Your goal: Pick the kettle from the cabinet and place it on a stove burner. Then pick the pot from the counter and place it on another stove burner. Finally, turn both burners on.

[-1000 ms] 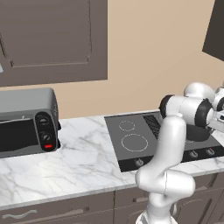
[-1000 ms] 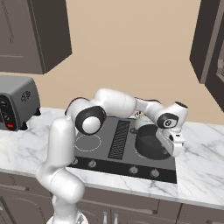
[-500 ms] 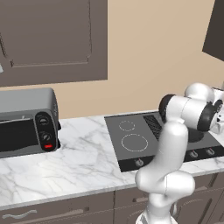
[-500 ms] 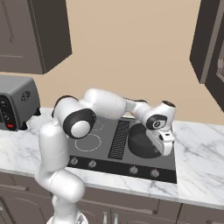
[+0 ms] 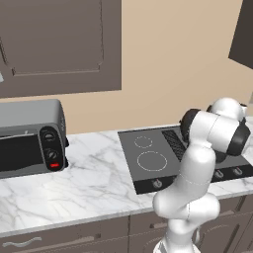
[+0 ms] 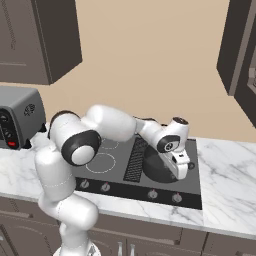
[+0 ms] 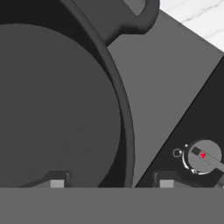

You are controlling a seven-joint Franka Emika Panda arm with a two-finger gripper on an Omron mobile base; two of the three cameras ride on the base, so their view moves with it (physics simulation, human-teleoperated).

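Note:
The dark round pot (image 6: 154, 169) sits on the right side of the dark cooktop (image 6: 192, 172). In the hand view its rim (image 7: 124, 109) runs down between my fingertips, with one loop handle (image 7: 133, 19) at the top. My gripper (image 6: 179, 172) (image 7: 110, 183) hangs over the pot's right edge, open, with a finger (image 7: 57, 182) inside the rim and the other outside, neither touching it. White ring burners (image 6: 100, 163) (image 5: 151, 161) lie on the cooktop's left half. The kettle is out of view. Closed dark cabinet doors (image 5: 59, 44) hang above the counter (image 5: 89, 183).
A grey toaster oven (image 5: 29, 137) (image 6: 15, 117) stands on the marble to the left. Knobs line the cooktop's front strip (image 6: 151, 194); one with a red mark (image 7: 203, 156) is close to my outer finger. More marble (image 6: 227, 175) lies right of the stove, under a dark cabinet (image 6: 240, 50).
My gripper has opened and let go of the pot's rim. The hand came down and left a little, and the elbow swung left. The pot now rests on the cooktop.

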